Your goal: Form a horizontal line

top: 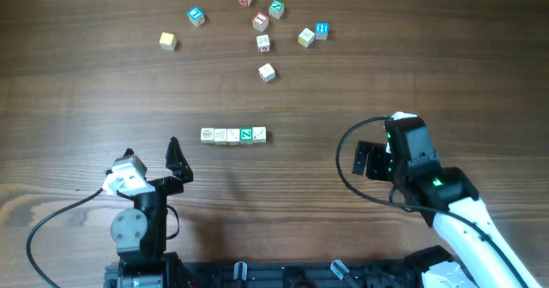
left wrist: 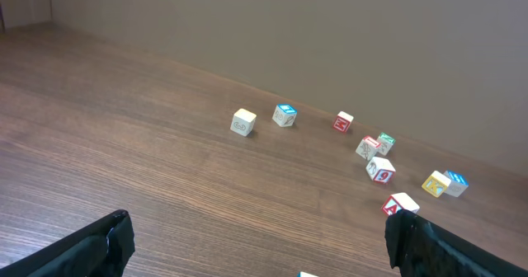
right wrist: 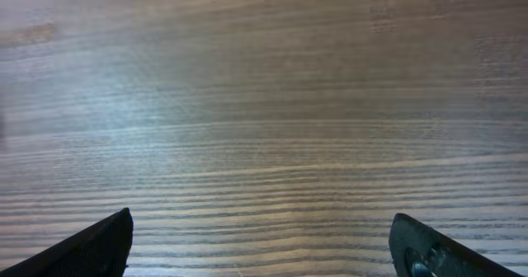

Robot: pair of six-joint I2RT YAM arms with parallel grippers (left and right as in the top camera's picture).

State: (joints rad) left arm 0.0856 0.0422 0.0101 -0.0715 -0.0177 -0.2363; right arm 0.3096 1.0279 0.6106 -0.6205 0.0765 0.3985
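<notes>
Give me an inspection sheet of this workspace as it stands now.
Surface: wood-grain table, no spills seen.
Job's things: horizontal line of five cubes touching edge to edge. Four are pale and one is green-faced, fourth from the overhead picture's left.
Clutter: nine loose cubes scattered beyond the line, none touching it.
Hands: left hand open and empty. Right hand open and empty. Both are apart from the cubes.
Cables: left cable and right cable, both black, loop beside their arms. Neither reaches the cubes.
Surroundings: plain wall behind the table's far edge.
</notes>
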